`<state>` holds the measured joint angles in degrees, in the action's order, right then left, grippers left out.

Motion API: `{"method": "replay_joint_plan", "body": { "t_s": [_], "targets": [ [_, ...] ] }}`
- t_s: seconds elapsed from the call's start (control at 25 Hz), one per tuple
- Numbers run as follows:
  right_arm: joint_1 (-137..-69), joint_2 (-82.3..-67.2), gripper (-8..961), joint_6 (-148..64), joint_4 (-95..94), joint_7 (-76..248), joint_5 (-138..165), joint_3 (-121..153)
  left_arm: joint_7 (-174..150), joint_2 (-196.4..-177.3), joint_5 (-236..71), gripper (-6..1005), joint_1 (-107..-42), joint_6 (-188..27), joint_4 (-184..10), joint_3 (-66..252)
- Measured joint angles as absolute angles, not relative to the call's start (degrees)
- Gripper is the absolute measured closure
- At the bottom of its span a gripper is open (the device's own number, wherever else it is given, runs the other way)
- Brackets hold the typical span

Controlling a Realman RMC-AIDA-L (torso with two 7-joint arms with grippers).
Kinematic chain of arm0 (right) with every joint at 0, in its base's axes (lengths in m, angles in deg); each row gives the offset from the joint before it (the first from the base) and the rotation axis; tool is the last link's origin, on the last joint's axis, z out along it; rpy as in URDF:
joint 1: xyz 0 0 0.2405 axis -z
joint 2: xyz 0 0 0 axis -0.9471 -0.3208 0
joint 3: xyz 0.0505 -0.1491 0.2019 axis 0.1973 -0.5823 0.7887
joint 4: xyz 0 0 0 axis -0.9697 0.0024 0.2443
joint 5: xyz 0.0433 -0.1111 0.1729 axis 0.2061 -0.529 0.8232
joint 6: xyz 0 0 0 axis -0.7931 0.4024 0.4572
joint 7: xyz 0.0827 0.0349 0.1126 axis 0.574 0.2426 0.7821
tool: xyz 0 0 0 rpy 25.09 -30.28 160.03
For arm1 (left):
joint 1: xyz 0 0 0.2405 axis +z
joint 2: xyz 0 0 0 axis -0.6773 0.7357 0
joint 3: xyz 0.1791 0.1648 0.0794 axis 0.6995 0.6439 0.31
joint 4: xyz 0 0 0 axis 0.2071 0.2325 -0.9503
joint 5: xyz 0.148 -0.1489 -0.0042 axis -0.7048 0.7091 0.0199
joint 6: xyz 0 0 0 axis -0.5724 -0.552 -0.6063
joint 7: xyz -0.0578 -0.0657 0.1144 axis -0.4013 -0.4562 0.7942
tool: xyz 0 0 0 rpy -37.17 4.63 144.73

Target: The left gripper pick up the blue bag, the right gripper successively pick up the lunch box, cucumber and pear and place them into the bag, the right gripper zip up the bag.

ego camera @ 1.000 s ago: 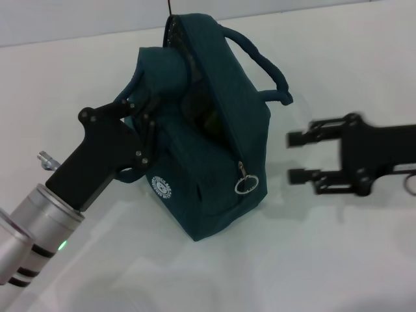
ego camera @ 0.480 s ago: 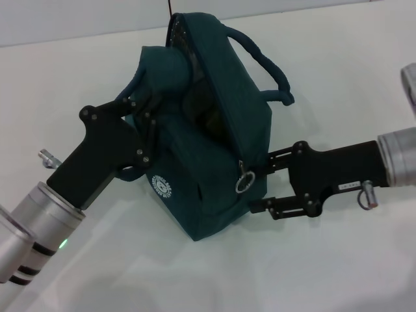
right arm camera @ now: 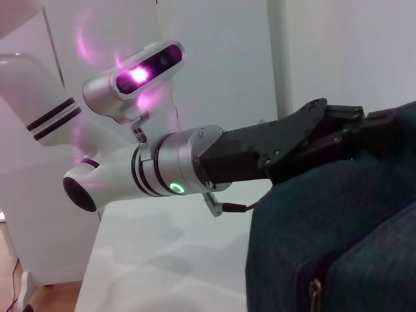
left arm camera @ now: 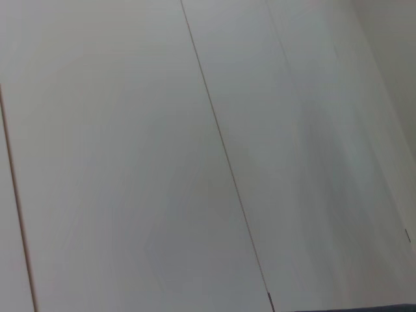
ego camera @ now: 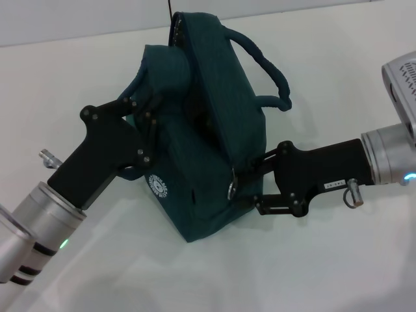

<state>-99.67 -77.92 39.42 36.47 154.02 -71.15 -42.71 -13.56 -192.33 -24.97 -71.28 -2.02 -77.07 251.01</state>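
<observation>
The blue bag stands on the white table, its top zip partly open with a dark interior showing. My left gripper is shut on the bag's left top edge and holds it up; the right wrist view shows that gripper clamped on the bag. At the bag's right end, my right gripper is open. Its fingers straddle the corner beside the zipper ring. The zipper pull also shows in the right wrist view. Lunch box, cucumber and pear are out of view.
The white table runs all around the bag. The bag's handle arches over its right side. Only pale wall panels show in the left wrist view.
My right gripper has come in from the right, still open, up to the bag's zip end. The bag has been nudged slightly left. The left gripper has kept its hold.
</observation>
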Motion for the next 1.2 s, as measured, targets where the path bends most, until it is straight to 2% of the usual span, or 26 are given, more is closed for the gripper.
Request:
{"method": "replay_joint_plan", "body": {
  "t_s": [0.08, 0.28, 0.76, 1.2],
  "targets": [
    [-99.68, -77.91, 493, 39.62, 36.42, 153.97, -71.15, -42.99, -13.56, -192.33, -24.97, 920, -71.28, -2.02, -77.06, 251.01],
    [-99.82, -77.95, 618, 39.52, 36.17, 153.86, -70.68, -44.61, -13.57, -192.36, -24.98, 917, -71.58, -2.02, -76.90, 251.01],
    [-99.53, -77.53, 681, 39.08, 35.11, 153.16, -66.33, -45.08, -13.57, -192.35, -24.98, 910, -71.74, -2.01, -76.77, 251.01],
    [-100.39, -77.79, 739, 37.36, 34.77, 150.72, -66.59, -47.13, -13.56, -192.35, -24.99, 904, -71.90, -2.01, -76.75, 251.00]
  ]
}}
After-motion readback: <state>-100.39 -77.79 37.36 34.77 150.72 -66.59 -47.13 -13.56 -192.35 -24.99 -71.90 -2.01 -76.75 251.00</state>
